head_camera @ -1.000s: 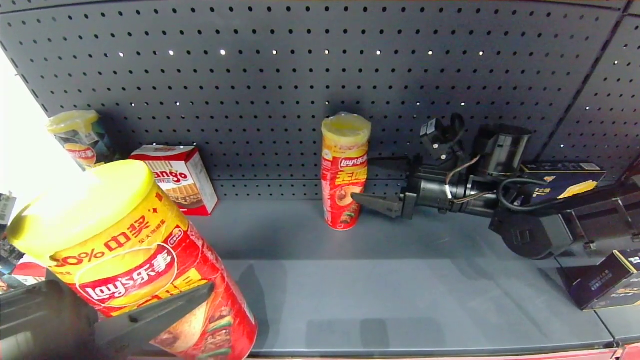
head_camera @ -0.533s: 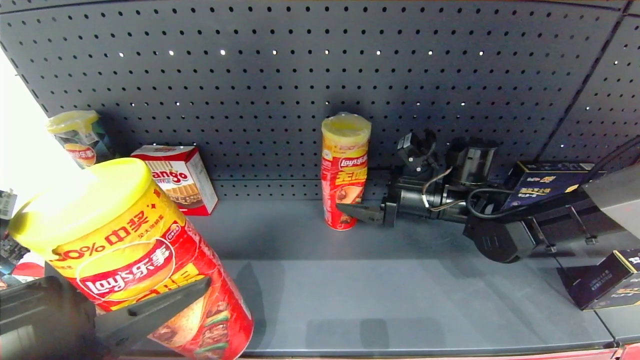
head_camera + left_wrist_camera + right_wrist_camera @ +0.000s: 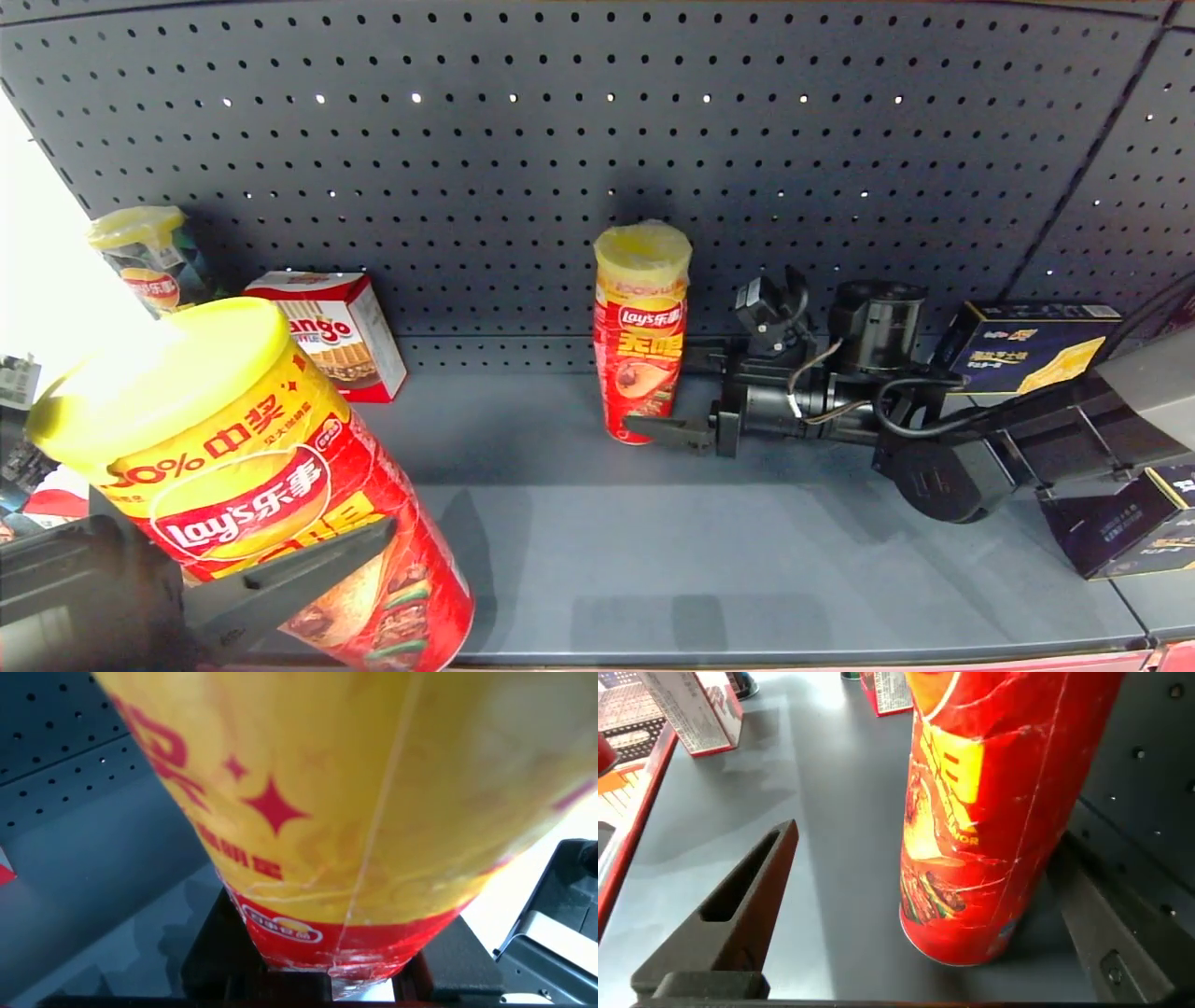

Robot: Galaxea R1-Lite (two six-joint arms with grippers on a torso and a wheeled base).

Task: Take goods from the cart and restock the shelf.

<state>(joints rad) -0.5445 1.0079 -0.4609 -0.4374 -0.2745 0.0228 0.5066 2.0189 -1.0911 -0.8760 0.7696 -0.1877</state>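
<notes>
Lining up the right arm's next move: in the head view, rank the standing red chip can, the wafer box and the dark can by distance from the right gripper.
1. standing red chip can, mid-shelf, between the fingers of the right gripper.
2. wafer box, to its left, by the back panel.
3. dark can, far left corner.

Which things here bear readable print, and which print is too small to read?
held can: large logo and characters, readable.
shelf can: logo, readable.
wafer box: name partly readable.
back dark box: too small.
front dark box: too small.
far-left can: blurred.
</notes>
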